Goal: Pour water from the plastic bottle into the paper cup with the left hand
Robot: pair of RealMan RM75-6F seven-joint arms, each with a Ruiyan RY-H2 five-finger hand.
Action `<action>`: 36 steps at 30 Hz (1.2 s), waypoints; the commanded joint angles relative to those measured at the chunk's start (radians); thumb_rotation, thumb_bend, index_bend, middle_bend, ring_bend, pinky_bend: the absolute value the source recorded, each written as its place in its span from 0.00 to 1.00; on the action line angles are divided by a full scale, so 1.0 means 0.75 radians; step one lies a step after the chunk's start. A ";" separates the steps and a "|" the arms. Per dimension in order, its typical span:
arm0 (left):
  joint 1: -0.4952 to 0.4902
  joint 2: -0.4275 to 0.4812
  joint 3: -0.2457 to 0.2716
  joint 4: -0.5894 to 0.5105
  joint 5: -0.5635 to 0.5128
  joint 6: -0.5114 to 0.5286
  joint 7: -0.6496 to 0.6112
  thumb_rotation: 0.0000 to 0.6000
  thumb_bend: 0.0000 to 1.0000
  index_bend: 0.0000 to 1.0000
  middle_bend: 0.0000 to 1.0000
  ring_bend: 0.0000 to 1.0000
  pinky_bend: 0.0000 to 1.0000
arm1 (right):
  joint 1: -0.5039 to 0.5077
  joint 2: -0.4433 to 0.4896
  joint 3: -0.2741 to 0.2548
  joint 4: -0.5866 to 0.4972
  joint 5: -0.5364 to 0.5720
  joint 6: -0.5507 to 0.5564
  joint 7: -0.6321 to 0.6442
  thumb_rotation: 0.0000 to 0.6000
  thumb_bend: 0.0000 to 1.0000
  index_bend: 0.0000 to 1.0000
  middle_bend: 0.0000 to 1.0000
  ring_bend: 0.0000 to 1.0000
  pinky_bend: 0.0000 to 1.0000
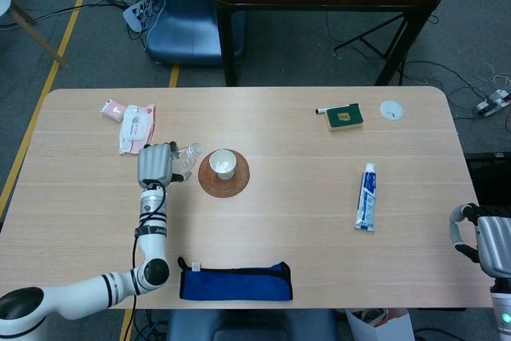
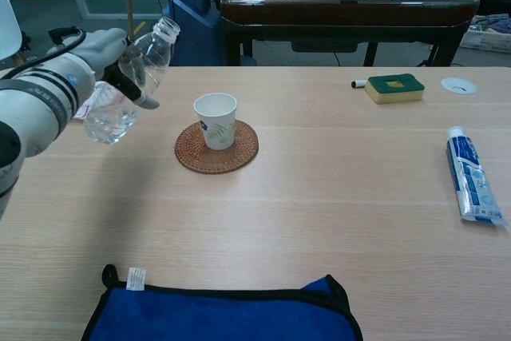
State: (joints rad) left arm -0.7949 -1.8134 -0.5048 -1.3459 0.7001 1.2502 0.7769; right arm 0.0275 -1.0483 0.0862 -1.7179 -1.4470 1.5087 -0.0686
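My left hand [image 2: 108, 65] [image 1: 156, 164] grips a clear plastic bottle [image 2: 132, 81] around its middle, held above the table to the left of the cup. The bottle leans with its open neck up and toward the right, and a little water shows at its base. A white paper cup [image 2: 215, 120] [image 1: 223, 164] stands upright on a round woven coaster [image 2: 217, 147] [image 1: 224, 174]. The bottle's mouth is left of the cup, not over it. My right hand [image 1: 485, 243] hangs off the table's right edge, fingers curled, holding nothing.
A blue cloth [image 2: 223, 312] lies at the near edge. A toothpaste tube [image 2: 471, 175] lies on the right, with a green sponge [image 2: 394, 87], a marker and a white lid [image 2: 458, 85] at the back right. Wipe packets [image 1: 136, 128] lie at the back left.
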 commanded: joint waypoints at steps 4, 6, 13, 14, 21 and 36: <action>0.128 0.114 0.014 -0.162 0.046 -0.074 -0.313 1.00 0.22 0.72 0.85 0.47 0.32 | 0.000 -0.003 0.000 0.002 0.002 0.001 -0.006 1.00 0.46 0.56 0.52 0.47 0.46; 0.149 0.130 0.029 -0.169 0.080 -0.083 -0.381 1.00 0.22 0.72 0.85 0.47 0.32 | 0.000 -0.005 -0.001 0.003 0.001 0.002 -0.008 1.00 0.46 0.56 0.52 0.47 0.46; 0.229 0.168 0.042 -0.170 0.171 -0.139 -0.706 1.00 0.22 0.72 0.84 0.47 0.32 | 0.000 -0.009 -0.004 0.006 0.002 -0.002 -0.018 1.00 0.46 0.56 0.52 0.47 0.46; 0.241 0.168 0.046 -0.156 0.192 -0.144 -0.762 1.00 0.22 0.72 0.84 0.47 0.32 | 0.001 -0.011 -0.005 0.006 0.003 -0.004 -0.020 1.00 0.46 0.56 0.52 0.47 0.46; 0.292 0.139 0.100 -0.027 0.303 -0.179 -1.028 1.00 0.25 0.72 0.85 0.47 0.32 | 0.005 -0.017 -0.007 0.012 0.011 -0.017 -0.028 1.00 0.46 0.56 0.52 0.47 0.46; 0.323 0.010 0.196 0.283 0.574 -0.121 -1.423 1.00 0.25 0.69 0.84 0.47 0.32 | 0.004 -0.019 -0.008 0.014 0.013 -0.017 -0.031 1.00 0.46 0.56 0.52 0.47 0.46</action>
State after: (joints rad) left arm -0.5555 -1.7901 -0.3718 -1.1607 1.1040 1.1456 -0.2632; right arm 0.0307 -1.0624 0.0800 -1.7073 -1.4376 1.4964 -0.0914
